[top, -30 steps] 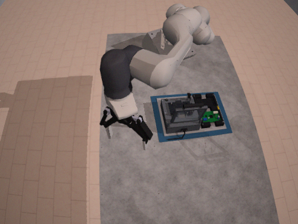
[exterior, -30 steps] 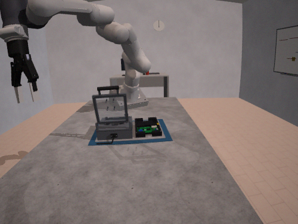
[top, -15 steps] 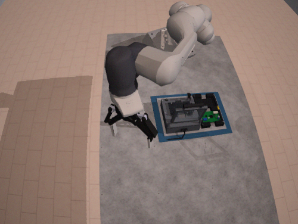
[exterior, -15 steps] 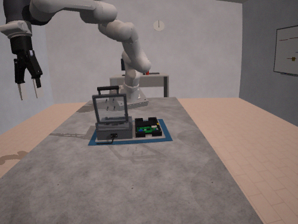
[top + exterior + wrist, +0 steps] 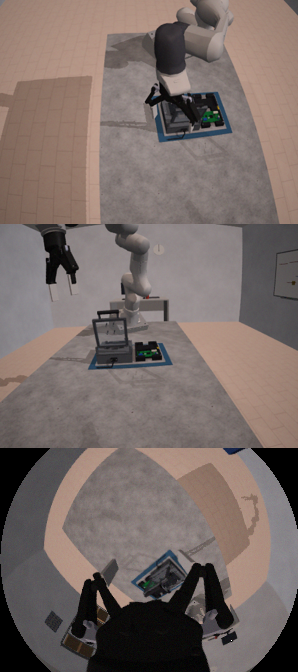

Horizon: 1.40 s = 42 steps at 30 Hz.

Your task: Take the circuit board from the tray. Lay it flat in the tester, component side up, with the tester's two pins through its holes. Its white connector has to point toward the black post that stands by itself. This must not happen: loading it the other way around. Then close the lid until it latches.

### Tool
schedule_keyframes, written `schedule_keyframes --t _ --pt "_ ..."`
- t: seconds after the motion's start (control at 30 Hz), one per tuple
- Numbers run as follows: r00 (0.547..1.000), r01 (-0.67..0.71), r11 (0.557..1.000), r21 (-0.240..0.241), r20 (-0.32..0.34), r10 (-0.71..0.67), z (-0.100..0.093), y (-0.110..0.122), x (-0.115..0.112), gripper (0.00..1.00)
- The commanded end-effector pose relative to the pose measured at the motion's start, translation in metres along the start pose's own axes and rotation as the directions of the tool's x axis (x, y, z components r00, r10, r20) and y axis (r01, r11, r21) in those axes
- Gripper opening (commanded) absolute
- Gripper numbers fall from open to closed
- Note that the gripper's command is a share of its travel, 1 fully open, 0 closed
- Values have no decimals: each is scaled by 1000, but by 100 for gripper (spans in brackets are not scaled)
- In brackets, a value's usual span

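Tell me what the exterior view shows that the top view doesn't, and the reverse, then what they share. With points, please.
Only the exterior view: the wall clock (image 5: 158,249), the whiteboard (image 5: 287,273) and the desk (image 5: 156,300) behind the arm.

Only the top view: the broad, straight-edged shadow (image 5: 50,128) on the tiled floor.

Both: the tester (image 5: 177,130) (image 5: 104,358), the green circuit board (image 5: 210,118) (image 5: 143,354) in its black tray (image 5: 212,102) (image 5: 146,347), the blue mat (image 5: 208,133) (image 5: 167,356) and the open gripper (image 5: 171,118) (image 5: 64,292).

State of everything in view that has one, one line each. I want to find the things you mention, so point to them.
Gripper (image 5: 171,114) (image 5: 63,290) (image 5: 146,559): open, raised, holding nothing.
Circuit board (image 5: 210,118) (image 5: 144,354): in the tray, green face up.
Tray (image 5: 205,125) (image 5: 140,358): on the blue mat, beside the tester.
Tester (image 5: 177,128) (image 5: 104,358): on the same mat, board not loaded.
Lid (image 5: 127,334): standing open, unlatched.
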<state>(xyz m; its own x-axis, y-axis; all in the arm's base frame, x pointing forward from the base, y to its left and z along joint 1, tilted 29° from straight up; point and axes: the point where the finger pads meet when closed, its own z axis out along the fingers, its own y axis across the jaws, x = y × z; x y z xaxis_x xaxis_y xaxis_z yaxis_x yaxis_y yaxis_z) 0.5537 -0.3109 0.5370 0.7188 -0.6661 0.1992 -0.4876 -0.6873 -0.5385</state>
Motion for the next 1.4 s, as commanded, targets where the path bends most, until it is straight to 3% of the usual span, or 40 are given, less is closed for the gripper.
schedule_keyframes --t 0.0,0.03,0.07,0.13,0.17,0.27,0.3,0.37,0.4,0.47,0.5,0.57,0.6,0.7,0.73,0.83,0.87,0.93,0.97,1.03,1.07,1.13,1.17,1.27,1.3,1.37 --pt "987 -159 987 4 -12 159 -4 -20 -23 100" --pt "987 -159 987 4 -12 159 -4 -20 -23 100" --pt "981 -196 981 2 -9 196 -8 -34 -44 100" --pt "981 -196 981 2 -9 196 -8 -34 -44 100" --pt "972 -234 972 -2 -7 234 -12 -48 -65 100" --pt "972 -234 972 -2 -7 234 -12 -48 -65 100" --pt "962 -273 962 -6 -6 273 -14 -61 -88 100" --pt "962 -273 962 -6 -6 273 -14 -61 -88 100" --pt "950 -313 950 -12 -5 313 -15 -72 -111 100" --pt "950 -313 950 -12 -5 313 -15 -72 -111 100" --pt "936 -353 936 -18 -6 352 -15 -82 -135 100" --pt "936 -353 936 -18 -6 352 -15 -82 -135 100" --pt "920 -392 920 -25 -9 392 -14 -90 -158 100" --pt "920 -392 920 -25 -9 392 -14 -90 -158 100" --pt "902 -431 902 -32 -13 431 -12 -96 -182 100" --pt "902 -431 902 -32 -13 431 -12 -96 -182 100" --pt "883 -470 882 -39 -18 469 -9 -101 -204 100" --pt "883 -470 882 -39 -18 469 -9 -101 -204 100" --pt "862 -507 861 -45 -24 506 -5 -104 -226 100" --pt "862 -507 861 -45 -24 506 -5 -104 -226 100" --pt "840 -543 838 -51 -32 542 -1 -106 -247 100" --pt "840 -543 838 -51 -32 542 -1 -106 -247 100" --pt "817 -576 815 -56 -40 575 4 -106 -266 100" --pt "817 -576 815 -56 -40 575 4 -106 -266 100" --pt "794 -608 792 -60 -49 606 9 -105 -284 100" --pt "794 -608 792 -60 -49 606 9 -105 -284 100"
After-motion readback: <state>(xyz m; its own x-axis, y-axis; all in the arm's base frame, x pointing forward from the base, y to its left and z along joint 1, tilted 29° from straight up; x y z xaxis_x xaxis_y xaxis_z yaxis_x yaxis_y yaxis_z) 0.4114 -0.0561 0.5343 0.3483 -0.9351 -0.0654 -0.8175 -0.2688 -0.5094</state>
